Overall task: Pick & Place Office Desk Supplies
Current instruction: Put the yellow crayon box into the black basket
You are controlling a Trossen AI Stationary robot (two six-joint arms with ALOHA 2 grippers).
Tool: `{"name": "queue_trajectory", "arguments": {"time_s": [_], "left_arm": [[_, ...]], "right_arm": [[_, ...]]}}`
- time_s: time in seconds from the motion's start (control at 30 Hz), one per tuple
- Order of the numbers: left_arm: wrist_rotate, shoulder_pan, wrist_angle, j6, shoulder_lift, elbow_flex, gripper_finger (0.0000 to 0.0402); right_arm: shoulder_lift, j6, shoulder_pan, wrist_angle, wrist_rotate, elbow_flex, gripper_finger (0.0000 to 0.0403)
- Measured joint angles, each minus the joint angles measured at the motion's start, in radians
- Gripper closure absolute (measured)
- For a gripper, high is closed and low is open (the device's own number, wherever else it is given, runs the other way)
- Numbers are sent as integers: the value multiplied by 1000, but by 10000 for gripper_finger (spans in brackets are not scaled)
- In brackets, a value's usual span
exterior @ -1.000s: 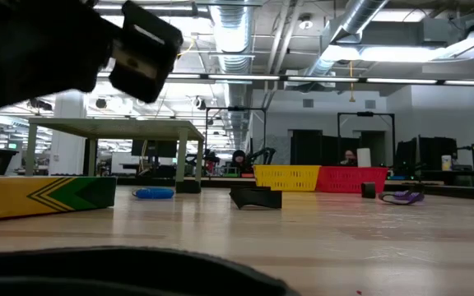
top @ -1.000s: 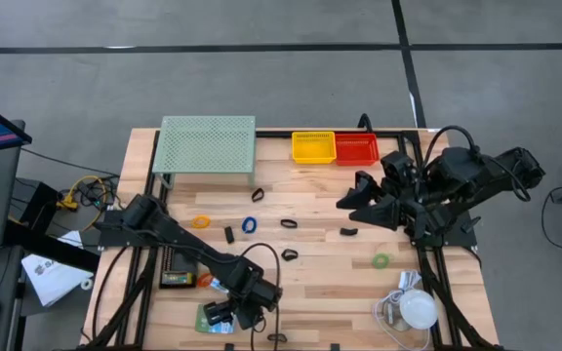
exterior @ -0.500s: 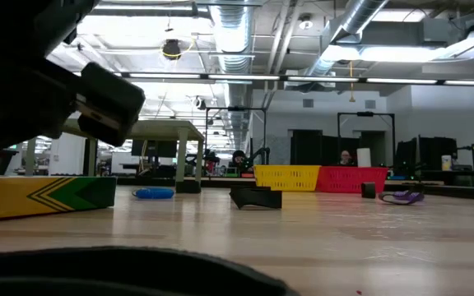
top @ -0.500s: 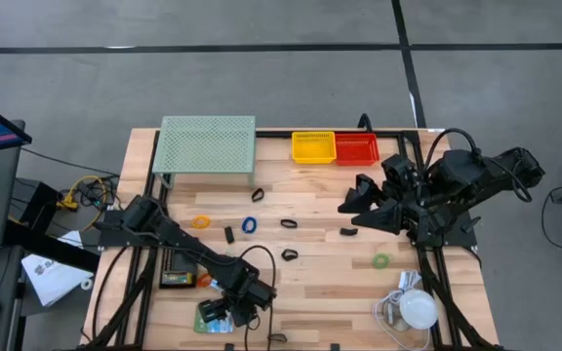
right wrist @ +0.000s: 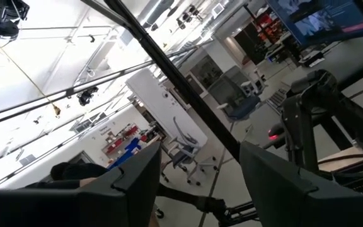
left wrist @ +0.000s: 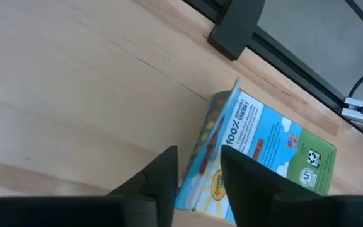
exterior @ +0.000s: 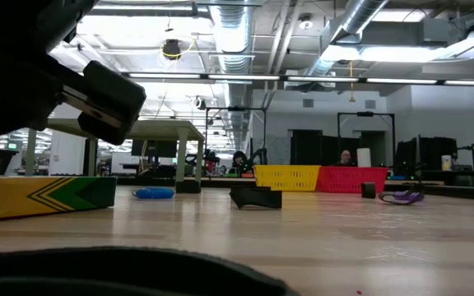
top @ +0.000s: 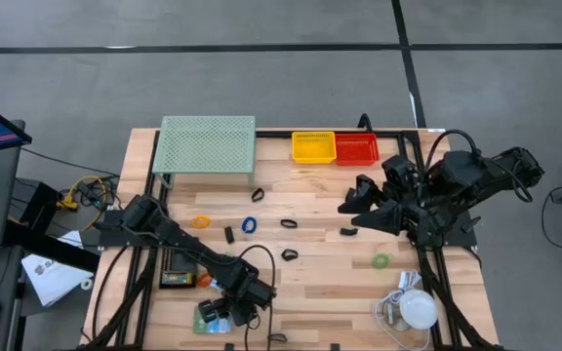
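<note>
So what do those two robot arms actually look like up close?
Both are dark, nearly black, jointed machines of bulky blocks and slimmer links. The left arm and the right arm each trail looping black cables. Each ends in a pincer with two flat, dark, squared-off fingers.

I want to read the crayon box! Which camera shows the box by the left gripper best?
The left wrist view: the flat blue-and-green crayon box is at the lower right, with printing visible and the left gripper straddling its edge. The high view shows it small and partly hidden under that gripper. The low view shows it too; the right wrist view does not.
</note>
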State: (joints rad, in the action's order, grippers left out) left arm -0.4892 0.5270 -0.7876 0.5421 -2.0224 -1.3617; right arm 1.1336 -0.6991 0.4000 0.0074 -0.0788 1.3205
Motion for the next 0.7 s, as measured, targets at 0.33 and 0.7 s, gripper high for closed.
{"name": "queue_trajectory", "arguments": {"time_s": [0.33,0.7], "left_arm": [[11,-2,-11,-4,0,0,356],[19,-7,-87,-27,12,0,400]], "right_arm": [[0,0,0,0,-1,0,191],[0,-1,0,0,-1,0,191]]}}
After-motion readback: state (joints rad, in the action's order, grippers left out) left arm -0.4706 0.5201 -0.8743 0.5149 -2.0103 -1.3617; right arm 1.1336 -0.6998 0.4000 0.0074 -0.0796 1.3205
